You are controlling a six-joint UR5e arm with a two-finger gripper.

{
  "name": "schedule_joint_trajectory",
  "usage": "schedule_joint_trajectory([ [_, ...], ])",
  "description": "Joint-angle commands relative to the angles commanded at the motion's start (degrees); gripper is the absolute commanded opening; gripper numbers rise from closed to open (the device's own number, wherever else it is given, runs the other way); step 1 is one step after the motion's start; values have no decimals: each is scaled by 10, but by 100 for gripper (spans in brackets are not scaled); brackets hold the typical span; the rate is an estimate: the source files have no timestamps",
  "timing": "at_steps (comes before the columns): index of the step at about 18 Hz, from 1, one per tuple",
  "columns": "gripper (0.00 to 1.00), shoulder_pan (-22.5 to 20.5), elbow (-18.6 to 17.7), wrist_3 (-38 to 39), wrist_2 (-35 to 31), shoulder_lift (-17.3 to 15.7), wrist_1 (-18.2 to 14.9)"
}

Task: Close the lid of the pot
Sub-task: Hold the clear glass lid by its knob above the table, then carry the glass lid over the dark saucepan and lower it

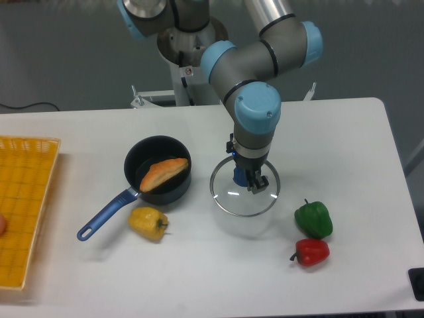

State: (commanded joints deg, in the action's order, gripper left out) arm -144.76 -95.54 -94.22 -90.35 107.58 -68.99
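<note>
Here the end effector [249,181] points straight down over the round transparent glass lid with a thin metal rim [244,191], its fingers pinched onto the small blue knob at the lid's centre. The lid shows tilted just right of the desk's middle; whether it touches the white desk [344,139] I cannot tell. At nine o'clock from the lid, apart from it, sits the small dark blue-black round pot [158,169], open, with a golden bread roll [163,173] inside and its long bright blue handle [106,216] running toward seven o'clock. A yellow bell pepper [149,222] lies just beside the handle. At four o'clock from the lid lie a green bell pepper [313,219] and, beneath it, a red bell pepper [309,252]. A woven yellow tray [25,199] fills the left edge.
</note>
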Motion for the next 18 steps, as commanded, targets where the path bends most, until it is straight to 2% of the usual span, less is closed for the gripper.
schedule_joint_trajectory([
  [6,40,1,-3,7,3,-1,0],
  [13,40,1,-18,11,7,-24,-4],
  [16,40,5,-19,42,7,-31,-6],
  [18,40,16,-20,55,7,-39,-19],
])
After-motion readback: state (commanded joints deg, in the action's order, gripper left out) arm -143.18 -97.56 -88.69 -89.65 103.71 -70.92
